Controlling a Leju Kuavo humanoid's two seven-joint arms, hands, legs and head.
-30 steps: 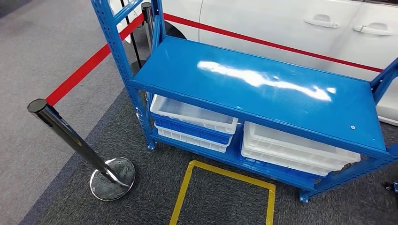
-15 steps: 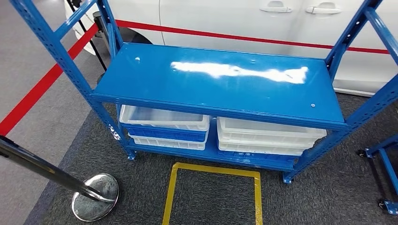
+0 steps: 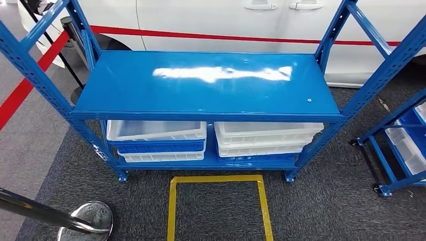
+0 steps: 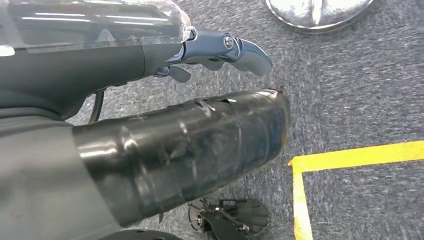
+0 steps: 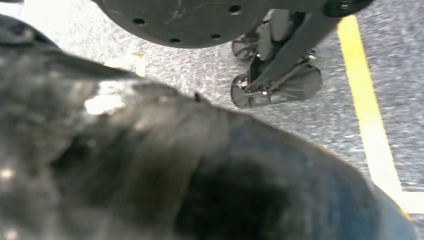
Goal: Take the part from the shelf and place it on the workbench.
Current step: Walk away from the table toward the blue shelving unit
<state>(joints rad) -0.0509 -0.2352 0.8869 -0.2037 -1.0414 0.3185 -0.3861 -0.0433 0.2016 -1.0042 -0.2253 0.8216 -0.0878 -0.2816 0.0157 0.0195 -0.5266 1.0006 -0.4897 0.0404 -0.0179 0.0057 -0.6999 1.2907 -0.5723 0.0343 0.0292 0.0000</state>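
Your view has swung since 1 s ago: the whole pic shifted, so that's the camera turning, not the things. The blue steel shelf rack now sits square-on, centred in the head view, where before it ran off at a slant.

Rack's top board is glossy blue w/ a white glare streak. On the lower level you've got two stacks side by side. On the left, white plastic trays w/ a blue plastic crate sandwiched between them. On the right, a stack of white trays. Both sit under the top board, fronts about flush w/ the rack's front edge.

Part: can't tell you where it is, nothing in these views reads clearly as it.

Yellow tape square is on the grey carpet just in front of the rack. Chrome stanchion base stands bottom left, w/ a red barrier belt running along the left side. White car stands behind the rack. A second blue rack w/ white trays is off to the right.

Left hand hangs over the carpet near a tape corner. Dark fingers point outward, but the dark glossy bulk hides the rest; the hand is open. Right hand is a blurred dark mass close to the lens; can't tell if it's open or closed.
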